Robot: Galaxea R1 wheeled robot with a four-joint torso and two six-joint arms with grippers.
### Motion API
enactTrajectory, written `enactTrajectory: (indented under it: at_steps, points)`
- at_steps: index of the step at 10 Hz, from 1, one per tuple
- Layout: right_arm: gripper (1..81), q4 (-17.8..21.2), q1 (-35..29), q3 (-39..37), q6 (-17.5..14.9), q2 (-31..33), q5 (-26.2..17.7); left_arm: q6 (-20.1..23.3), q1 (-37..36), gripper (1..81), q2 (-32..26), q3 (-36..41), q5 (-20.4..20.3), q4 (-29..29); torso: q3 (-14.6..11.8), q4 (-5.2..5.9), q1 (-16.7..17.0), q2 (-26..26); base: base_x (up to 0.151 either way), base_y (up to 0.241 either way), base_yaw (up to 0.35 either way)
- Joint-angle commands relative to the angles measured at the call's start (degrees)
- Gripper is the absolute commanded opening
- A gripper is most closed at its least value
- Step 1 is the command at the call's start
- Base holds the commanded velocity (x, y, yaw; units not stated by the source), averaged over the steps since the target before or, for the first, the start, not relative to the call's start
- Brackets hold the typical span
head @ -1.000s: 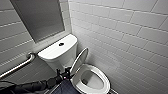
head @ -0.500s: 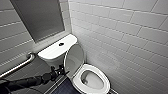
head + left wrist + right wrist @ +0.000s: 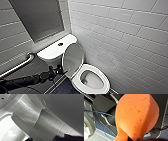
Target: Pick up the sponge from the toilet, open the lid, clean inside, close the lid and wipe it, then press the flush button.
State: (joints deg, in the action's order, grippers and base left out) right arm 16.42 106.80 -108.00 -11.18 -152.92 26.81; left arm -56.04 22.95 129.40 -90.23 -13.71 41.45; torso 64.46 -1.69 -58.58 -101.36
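If my left tool [image 3: 60, 71] (open or closed, I cannot tell) slips off the tilted white oval plastic lid [image 3: 73, 58], it should stay up against the tank; my right tool [image 3: 134, 139] clamps the orange-red soft sponge [image 3: 136, 116].

White glossy toilet [image 3: 75, 80] and lid [image 3: 73, 58] against white brick-pattern wall tiles [image 3: 125, 32]; dark flush button [image 3: 60, 44]; orange sponge [image 3: 136, 116] flecked with darker pores; blue cable [image 3: 101, 112].

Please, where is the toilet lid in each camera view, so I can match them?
Head view: the lid stands raised at centre, between tank and bowl.
Left wrist view: the lid is the large grey surface, seen close.
Right wrist view: the sponge, close up, cables behind.
Shared landmark: the flush button, head and left wrist views.
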Motion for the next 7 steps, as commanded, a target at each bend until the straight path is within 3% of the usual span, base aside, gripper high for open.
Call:
enactTrajectory:
  at_steps: [1, 3, 7]
  points:
    - [1.0, -1.2, 3.0, 2.9, -0.6, 1.9, -5.0, 8.5, -8.9, 81.1, -12.0, 3.2, -12.5, -17.1, 0.0, 0.0, 0.0, 0.0, 0.0, 0.0, 0.0]
    - [1.0, -1.0, 3.2, 5.4, -2.7, 2.6, -5.0, 8.5, -4.6, 81.1, -14.4, 3.9, -14.7, -19.2, 0.0, -0.05, 0.0, 0.0, 0.0, 0.0, 0.0]
    - [1.0, -1.2, 2.4, 6.9, -2.9, 3.2, -5.0, 7.4, 7.0, 81.1, -15.2, 14.0, -14.1, -35.3, 0.0, -0.05, 0.0, 0.0, 0.0, 0.0, 0.0]
